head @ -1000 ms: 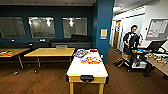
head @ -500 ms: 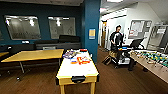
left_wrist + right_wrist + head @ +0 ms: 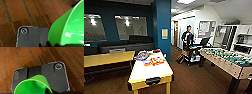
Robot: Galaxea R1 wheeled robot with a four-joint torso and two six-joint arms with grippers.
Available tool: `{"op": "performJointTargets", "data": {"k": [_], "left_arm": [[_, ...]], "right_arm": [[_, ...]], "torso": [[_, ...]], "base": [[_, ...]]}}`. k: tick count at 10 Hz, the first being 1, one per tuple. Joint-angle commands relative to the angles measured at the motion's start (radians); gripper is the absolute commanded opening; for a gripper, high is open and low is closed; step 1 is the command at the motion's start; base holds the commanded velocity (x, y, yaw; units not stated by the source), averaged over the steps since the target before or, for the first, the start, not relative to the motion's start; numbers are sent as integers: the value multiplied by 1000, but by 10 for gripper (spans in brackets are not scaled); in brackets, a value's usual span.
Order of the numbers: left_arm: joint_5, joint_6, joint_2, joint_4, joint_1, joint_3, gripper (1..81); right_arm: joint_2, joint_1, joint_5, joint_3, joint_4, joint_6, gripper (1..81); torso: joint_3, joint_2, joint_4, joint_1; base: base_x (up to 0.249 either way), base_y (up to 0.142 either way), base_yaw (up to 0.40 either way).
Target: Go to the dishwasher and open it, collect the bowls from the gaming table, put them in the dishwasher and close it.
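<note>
In the left wrist view a wide bright green bowl (image 3: 67,28) hangs over the wooden floor, and my left gripper (image 3: 45,44) is shut on its edge. The right wrist view has a smaller green bowl (image 3: 33,85) in front of the dark plate, above the floor, with my right gripper (image 3: 48,91) shut on it. The long white-topped gaming table (image 3: 150,72) stands ahead, left of centre in the head view, with flat colourful game boxes (image 3: 151,60) at its far end. The dishwasher is out of view.
A table-football table (image 3: 226,58) stands at the right. A light-wood table (image 3: 106,58) sits to the left, with dark sofas behind it. A blue pillar (image 3: 162,27) rises behind the white table. A person (image 3: 187,37) stands at a cart (image 3: 194,53) in the passage beyond.
The head view has swung and moved forward. The white table now looms nearer and more to the left, and the table-football table has come into view on the right.
</note>
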Motion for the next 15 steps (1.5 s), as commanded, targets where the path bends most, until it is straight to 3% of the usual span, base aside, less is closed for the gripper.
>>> {"op": "performJointTargets", "data": {"k": [1, 15], "left_arm": [[32, -4, -17, 17, -67, 13, 10], [34, -4, -16, 17, -70, 1, 10]], "right_arm": [[-11, 60, -29, 1, -8, -2, 10], [-10, 57, -29, -1, -8, 1, 10]], "torso": [[0, 0, 0, 1], [0, 0, 0, 1]], "base": [[0, 0, -353], [0, 0, -354]]}}
